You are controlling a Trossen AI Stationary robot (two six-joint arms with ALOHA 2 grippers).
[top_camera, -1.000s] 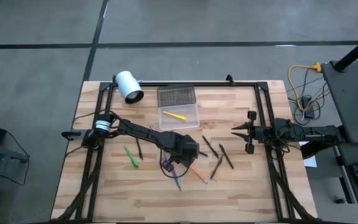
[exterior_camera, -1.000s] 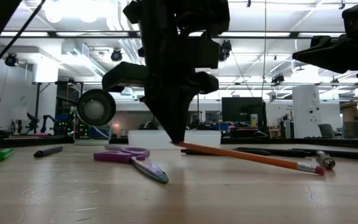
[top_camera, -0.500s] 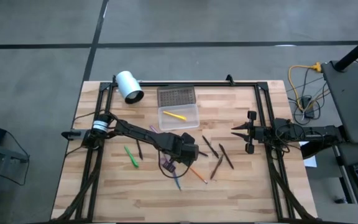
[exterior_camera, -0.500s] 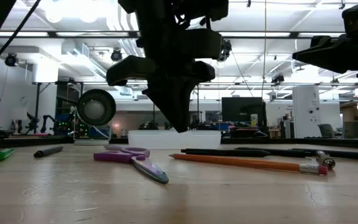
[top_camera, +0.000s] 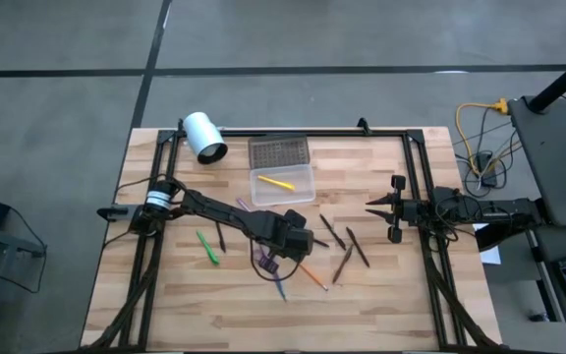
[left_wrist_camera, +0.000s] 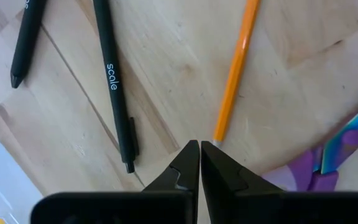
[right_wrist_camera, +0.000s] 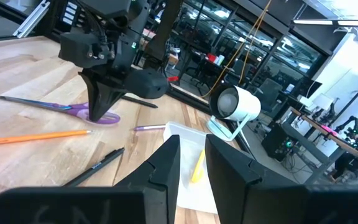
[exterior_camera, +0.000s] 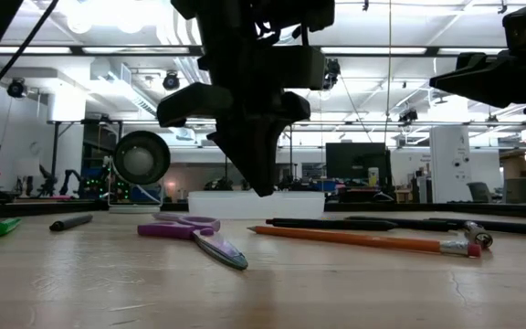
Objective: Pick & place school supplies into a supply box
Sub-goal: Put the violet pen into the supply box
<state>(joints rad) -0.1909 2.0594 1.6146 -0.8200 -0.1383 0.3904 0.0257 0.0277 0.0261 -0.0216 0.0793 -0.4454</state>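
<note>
The supply box is seen in the high view at about 12 o'clock of the counter's middle, open, with its grey dotted lid lying just beyond it. One yellow pencil is held inside; nothing else is seen in it. The task is judged to be barely begun.

The rest of the supplies are scattered on the wood toward 6 o'clock of the box: a green marker at 8 o'clock, a dark pen beside it, purple-handled scissors, an orange pencil, and several dark pens toward 4 o'clock.

The left hand is clenched and empty, its tips poised just above the near end of the orange pencil, clear of the counter in the low view. The right hand is parked at the 3 o'clock edge, fingers partly apart, with nothing held.

The counter is made of pale wooden planks and is framed by black rails. A white cylinder stands at its 11 o'clock corner. A grey concrete floor is seen around it, and a lit workshop with benches and screens beyond.
</note>
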